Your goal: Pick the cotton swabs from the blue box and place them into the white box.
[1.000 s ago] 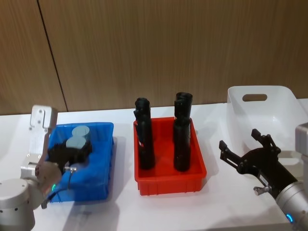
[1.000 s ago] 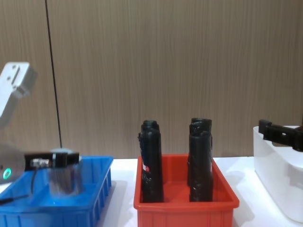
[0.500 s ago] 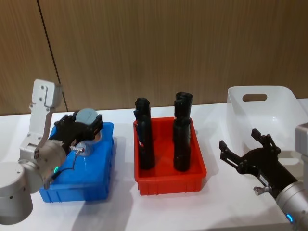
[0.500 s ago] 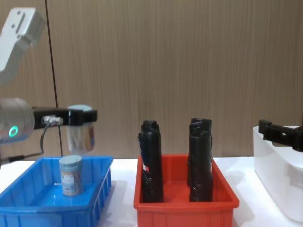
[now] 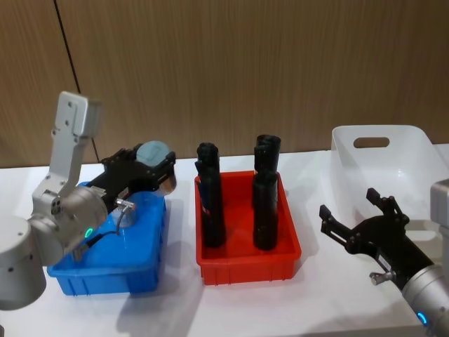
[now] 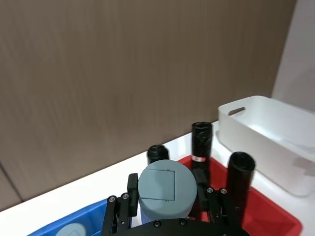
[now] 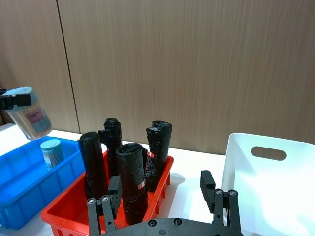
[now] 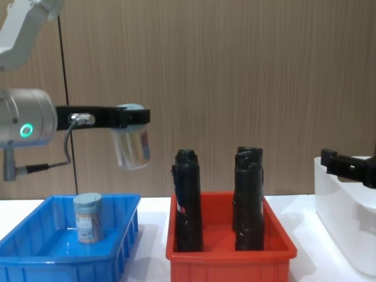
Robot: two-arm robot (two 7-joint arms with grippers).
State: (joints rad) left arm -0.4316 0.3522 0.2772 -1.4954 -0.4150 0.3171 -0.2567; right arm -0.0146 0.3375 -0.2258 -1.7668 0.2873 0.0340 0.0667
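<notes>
Grey-blue at the lid and clear below, one jar (image 5: 155,152) of swabs is seen in the head view clamped in the left hand (image 5: 153,170), above the right end of the blue box (image 5: 105,272). The white box (image 5: 414,165) lies well apart to the robot's right, past the red bin (image 5: 245,270) of black cylinders (image 5: 210,203), so the carry is judged to run sideways across them. The right hand (image 5: 349,205), spread wide and empty, is parked just in front of the white box and is much the nearer to it. In the left wrist view the jar is gripped near its lid, with the white box beyond the cylinders. In the right wrist view the held jar is tilted slightly off upright, and a second jar (image 7: 51,152) stands in the blue box. In the chest view the held jar's base shows about level with the cylinder tops, so clearance over them is judged tight.
</notes>
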